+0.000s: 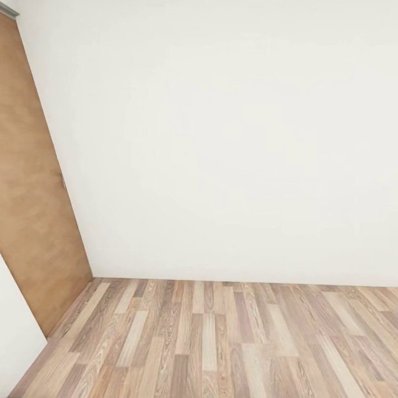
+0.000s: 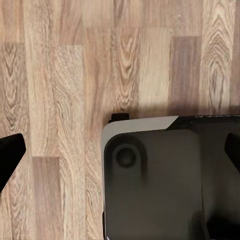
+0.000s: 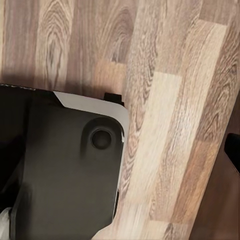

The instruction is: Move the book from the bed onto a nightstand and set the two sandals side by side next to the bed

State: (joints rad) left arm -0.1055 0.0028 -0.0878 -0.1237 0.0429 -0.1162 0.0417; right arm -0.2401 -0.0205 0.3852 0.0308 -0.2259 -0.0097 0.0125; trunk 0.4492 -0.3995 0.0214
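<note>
The book, the bed, the nightstand and the sandals are out of sight at this moment; the robot appears to be in transit, facing a corner of the bedroom. In the head view a plain white wall [image 1: 232,138] fills the far side, a brown wooden door [image 1: 33,182] stands along the left, and the light wood-plank floor [image 1: 221,342] runs from the wall's foot toward the near edge.

The left wrist view looks straight down on the planks, with the robot's dark base [image 2: 170,180] just beneath. The left gripper [image 2: 120,150] stands spread: one dark fingertip [image 2: 10,150] sits at one edge of that picture and the other at the opposite edge, with nothing between them. In the right wrist view the same base [image 3: 65,175] lies below; a single dark fingertip [image 3: 234,150] of the right gripper shows at the edge, so whether it is spread or pressed together cannot be told.

The step in hand is probably searching. Done well, the base would turn away from this corner, slowly enough for the head camera to pick out the bed, with both arms tucked clear of the door.
</note>
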